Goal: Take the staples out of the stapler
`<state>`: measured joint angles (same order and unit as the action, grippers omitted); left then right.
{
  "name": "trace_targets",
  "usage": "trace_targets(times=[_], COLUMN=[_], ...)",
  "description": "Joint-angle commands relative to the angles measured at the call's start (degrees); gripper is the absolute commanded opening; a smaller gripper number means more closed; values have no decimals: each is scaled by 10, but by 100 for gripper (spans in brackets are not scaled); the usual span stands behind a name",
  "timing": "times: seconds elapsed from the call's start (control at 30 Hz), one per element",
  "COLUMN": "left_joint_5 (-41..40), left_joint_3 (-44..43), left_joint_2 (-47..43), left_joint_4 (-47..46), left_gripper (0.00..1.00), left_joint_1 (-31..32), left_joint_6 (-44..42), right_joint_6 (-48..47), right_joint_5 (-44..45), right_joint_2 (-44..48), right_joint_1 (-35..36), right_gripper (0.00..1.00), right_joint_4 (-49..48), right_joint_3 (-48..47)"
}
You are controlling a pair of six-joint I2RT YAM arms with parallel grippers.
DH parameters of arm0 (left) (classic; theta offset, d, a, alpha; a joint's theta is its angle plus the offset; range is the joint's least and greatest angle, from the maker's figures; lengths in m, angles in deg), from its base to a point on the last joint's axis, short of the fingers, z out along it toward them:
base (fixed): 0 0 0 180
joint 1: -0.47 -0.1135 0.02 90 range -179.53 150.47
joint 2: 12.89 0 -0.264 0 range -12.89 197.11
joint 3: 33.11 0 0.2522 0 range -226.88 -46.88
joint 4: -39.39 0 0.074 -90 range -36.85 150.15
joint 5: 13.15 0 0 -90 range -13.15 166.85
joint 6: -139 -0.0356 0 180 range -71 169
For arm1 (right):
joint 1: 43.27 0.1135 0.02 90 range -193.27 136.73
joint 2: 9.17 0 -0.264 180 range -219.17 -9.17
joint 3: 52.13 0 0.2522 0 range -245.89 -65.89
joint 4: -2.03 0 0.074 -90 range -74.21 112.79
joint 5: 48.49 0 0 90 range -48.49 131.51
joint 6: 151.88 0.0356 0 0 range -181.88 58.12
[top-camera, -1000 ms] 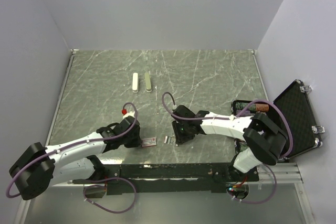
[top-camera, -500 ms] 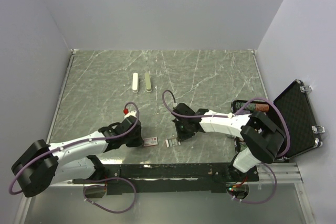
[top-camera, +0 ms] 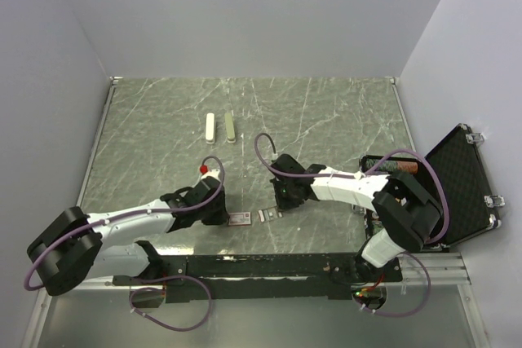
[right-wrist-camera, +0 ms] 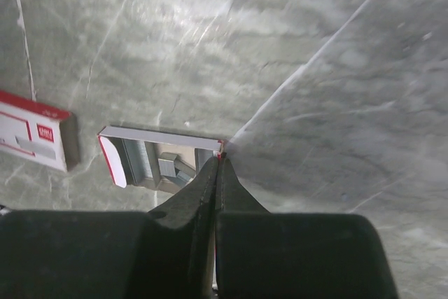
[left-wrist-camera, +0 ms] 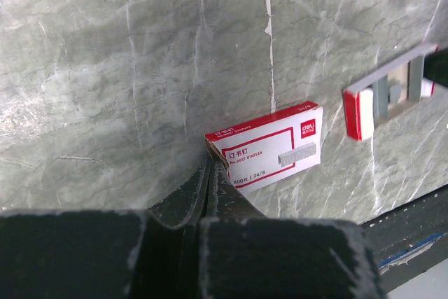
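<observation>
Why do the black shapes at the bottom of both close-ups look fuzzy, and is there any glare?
Left wrist view: the left end effector is blurred, close to the lens; the red-and-white box is sharp. Right wrist view: right end effector equally blurred, pale sheen on the table. Top view: even light.

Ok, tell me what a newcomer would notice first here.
At the near middle of the marble table, the left gripper is shut at a corner of the red-and-white staple box. Beside it, the right gripper is shut at the corner of an open card tray holding grey strips. A black case lies open at the right edge.
</observation>
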<state>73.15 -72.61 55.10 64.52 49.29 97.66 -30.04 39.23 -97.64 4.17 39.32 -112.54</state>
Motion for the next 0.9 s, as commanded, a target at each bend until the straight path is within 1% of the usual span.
trace_targets(times=[0.0,0.03,0.27,0.3,0.57,0.87], left_joint_5=[7,6,7,10,19,6], left_joint_3=[-19,-19,-40,-42,-56,-47], left_joint_2=[0,0,17,20,45,24], left_joint_4=[-12,-12,-21,-24,-37,-8], left_gripper=[1,1,1,1,1,1], left_joint_1=[4,4,4,4,5,4], left_joint_6=[-14,-13,-16,-16,-18,-19], right_joint_6=[-12,-12,-5,-6,-2,2], right_joint_5=[22,35,26,13,-6,-7], right_joint_2=[-4,-5,-9,-10,-9,2], right_joint_1=[-9,-9,-9,-9,-8,-8], right_gripper=[0,0,0,0,0,0], right_joint_4=[-8,-8,-17,-18,-23,-17], right_joint_3=[-27,-28,-29,-29,-22,-9])
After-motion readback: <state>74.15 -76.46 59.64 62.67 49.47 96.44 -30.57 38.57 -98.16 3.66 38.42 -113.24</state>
